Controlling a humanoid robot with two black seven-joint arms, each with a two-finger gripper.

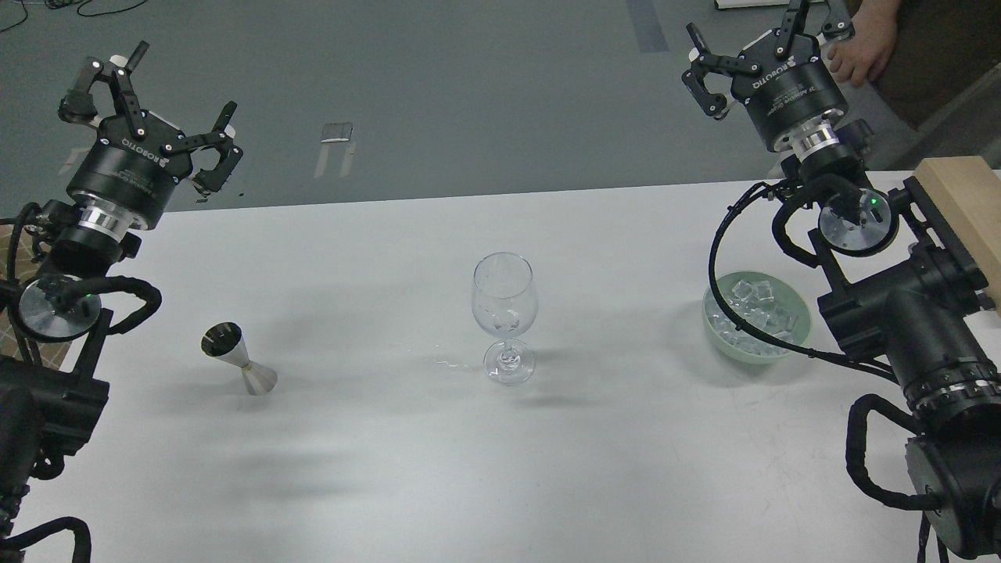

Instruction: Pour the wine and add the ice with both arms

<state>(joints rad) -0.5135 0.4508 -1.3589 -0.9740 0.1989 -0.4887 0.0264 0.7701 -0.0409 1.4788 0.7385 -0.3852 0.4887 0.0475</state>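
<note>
The ice (pixel 755 317) lies as a heap of clear cubes in a pale green bowl (pixel 791 338) at the right part of the white surface (pixel 391 469), just beside the right arm, probably so that this arm can take it easily. The wine glass (pixel 504 317) stands upright in the middle, well apart from the bowl, and looks empty. A steel jigger (pixel 238 357) stands to the left, on the side of the left arm; it likely holds the wine, but I cannot tell.

The left gripper (pixel 148 105) and the right gripper (pixel 762 55) are both raised beyond the far edge of the surface, fingers spread, holding nothing. I judge that the task is not yet begun.

Around the glass there is much free room. The bowl is more crowded: a black cable (pixel 723 242) crosses over it. A wooden block (pixel 966 207) is at the right edge, and a person's hand (pixel 860 47) rests near the right gripper.
</note>
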